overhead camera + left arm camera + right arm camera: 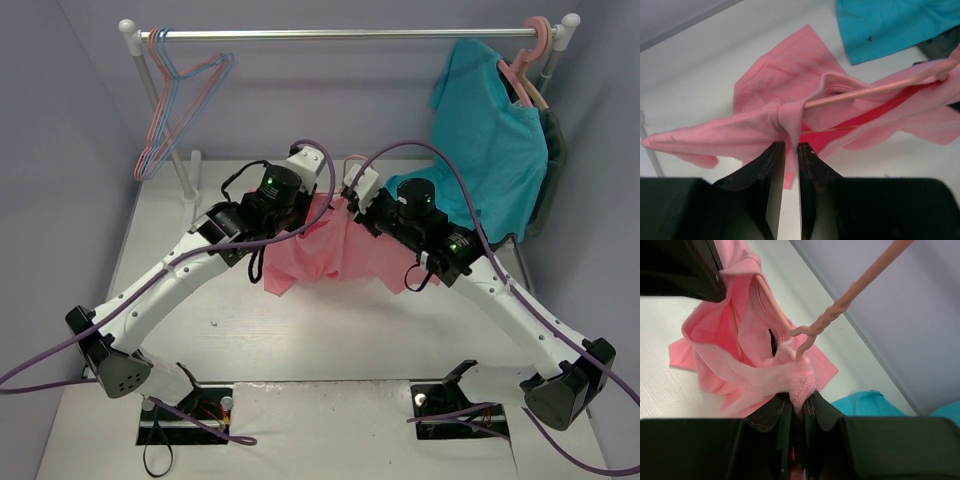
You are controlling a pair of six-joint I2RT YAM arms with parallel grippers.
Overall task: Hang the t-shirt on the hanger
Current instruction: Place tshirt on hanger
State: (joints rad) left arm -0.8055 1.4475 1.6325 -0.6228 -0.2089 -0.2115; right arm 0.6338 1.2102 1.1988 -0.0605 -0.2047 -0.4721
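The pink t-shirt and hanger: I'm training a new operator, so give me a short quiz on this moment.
1. True or false: the left gripper is opening and the right gripper is shut on the t-shirt.
2. Which of these hangs at the right end of the rail? A) teal t-shirt B) towel C) jacket
3. In the right wrist view, which part of the hanger sticks out of the t-shirt?
Key: 1 true; 2 A; 3 its twisted neck.

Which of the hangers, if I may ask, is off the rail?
The thin pink hanger, threaded into the pink t-shirt; all the other hangers hang on the rail.
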